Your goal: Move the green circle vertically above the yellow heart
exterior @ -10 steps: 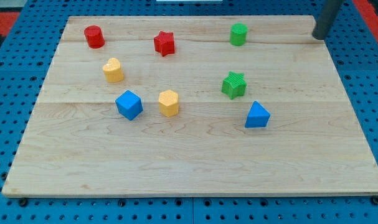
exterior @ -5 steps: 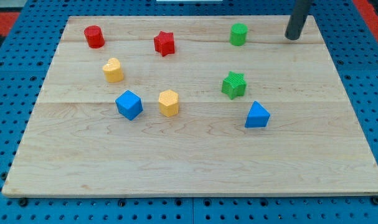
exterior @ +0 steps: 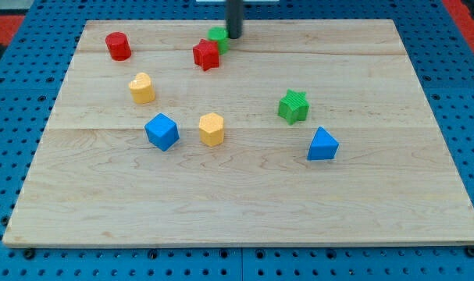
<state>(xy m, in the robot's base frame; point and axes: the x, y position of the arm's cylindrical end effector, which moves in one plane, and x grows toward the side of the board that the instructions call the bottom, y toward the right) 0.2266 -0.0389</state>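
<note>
The small round green circle (exterior: 218, 37) sits by the red star (exterior: 207, 55) with my tip (exterior: 234, 36) touching it, holding nothing, on a wooden board (exterior: 244, 187) over blue pegboard (exterior: 2, 156).

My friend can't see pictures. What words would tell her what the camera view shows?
A dark rod's tip, my tip, touches the right side of the green circle, which sits against the red star near the wooden board's top edge. The yellow heart lies further left and lower.
</note>
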